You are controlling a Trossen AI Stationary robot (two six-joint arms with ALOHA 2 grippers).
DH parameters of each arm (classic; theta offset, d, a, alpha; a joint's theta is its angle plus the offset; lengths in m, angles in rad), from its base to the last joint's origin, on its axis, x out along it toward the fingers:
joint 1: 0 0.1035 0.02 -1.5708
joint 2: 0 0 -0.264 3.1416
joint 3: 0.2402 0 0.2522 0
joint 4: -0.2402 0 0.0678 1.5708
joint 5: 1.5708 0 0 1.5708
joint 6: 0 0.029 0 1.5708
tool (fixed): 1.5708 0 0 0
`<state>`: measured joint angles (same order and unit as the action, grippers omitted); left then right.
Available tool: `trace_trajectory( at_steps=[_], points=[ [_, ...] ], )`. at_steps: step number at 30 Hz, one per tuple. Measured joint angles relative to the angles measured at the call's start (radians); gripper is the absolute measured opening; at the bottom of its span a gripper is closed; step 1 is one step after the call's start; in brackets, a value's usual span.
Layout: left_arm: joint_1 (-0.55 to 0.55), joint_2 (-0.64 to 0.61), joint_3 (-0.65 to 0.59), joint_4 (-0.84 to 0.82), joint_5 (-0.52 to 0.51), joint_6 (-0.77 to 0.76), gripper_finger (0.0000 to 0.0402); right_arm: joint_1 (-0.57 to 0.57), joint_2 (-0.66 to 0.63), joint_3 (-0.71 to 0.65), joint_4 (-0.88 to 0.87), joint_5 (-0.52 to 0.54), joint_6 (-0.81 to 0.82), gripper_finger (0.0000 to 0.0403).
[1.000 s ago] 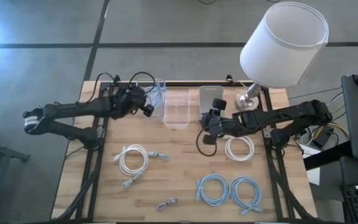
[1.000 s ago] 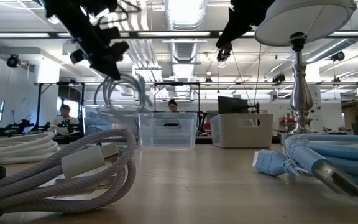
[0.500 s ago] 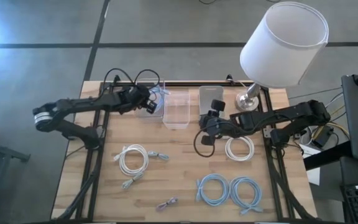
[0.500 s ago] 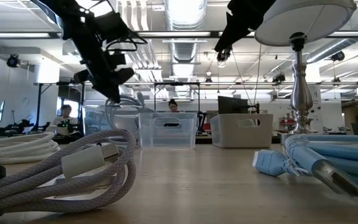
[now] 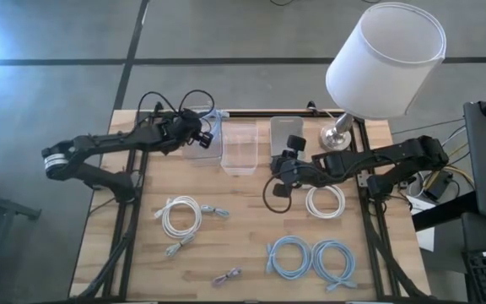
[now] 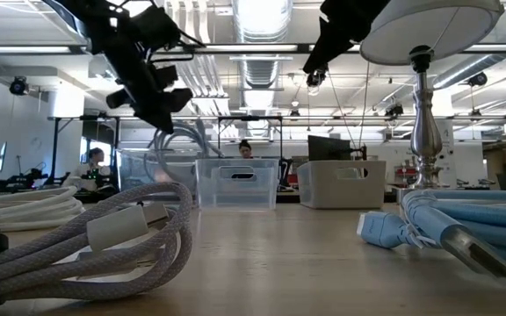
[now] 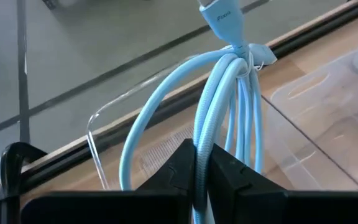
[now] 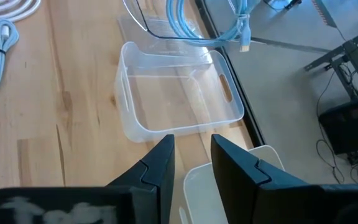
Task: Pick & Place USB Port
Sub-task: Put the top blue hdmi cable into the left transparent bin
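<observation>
Left gripper clamped on blue cable, dangling over left bin for release inside. Right gripper parted, empty, waiting above desk near white bin.

A small grey print stands on the light blue cable's plug in the left wrist view, too small to read; no other text, label, number or sign is legible anywhere.
</observation>
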<state>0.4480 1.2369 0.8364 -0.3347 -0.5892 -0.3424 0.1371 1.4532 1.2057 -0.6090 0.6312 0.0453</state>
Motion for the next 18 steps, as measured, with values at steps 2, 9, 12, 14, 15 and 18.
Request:
trace_trajectory(
  at_steps=[2, 9, 12, 14, 15, 18],
  points=[
    [-0.001, -0.012, 0.000, -0.005, 0.000, -0.007, 0.0027, 0.000, 0.000, -0.001, 0.000, 0.000, 0.005, 0.0101],
    [-0.018, -0.071, -0.007, -0.112, -0.020, -0.079, 0.0029, 0.000, 0.000, -0.016, 0.000, 0.000, 0.008, 0.0091],
    [-0.020, -0.086, -0.007, -0.161, -0.036, -0.131, 0.0029, 0.000, 0.000, -0.021, 0.000, 0.000, 0.008, 0.0091],
    [-0.020, -0.084, -0.008, -0.189, -0.051, -0.150, 0.0029, 0.000, 0.000, -0.021, 0.001, 0.000, 0.008, 0.0093],
    [-0.020, -0.081, -0.011, -0.191, -0.060, -0.159, 0.0029, 0.000, 0.000, -0.021, 0.001, 0.000, 0.008, 0.0095],
    [-0.019, -0.064, -0.027, -0.180, -0.068, -0.184, 0.0030, 0.000, 0.000, -0.021, 0.004, 0.000, 0.007, 0.0097]
  ],
)
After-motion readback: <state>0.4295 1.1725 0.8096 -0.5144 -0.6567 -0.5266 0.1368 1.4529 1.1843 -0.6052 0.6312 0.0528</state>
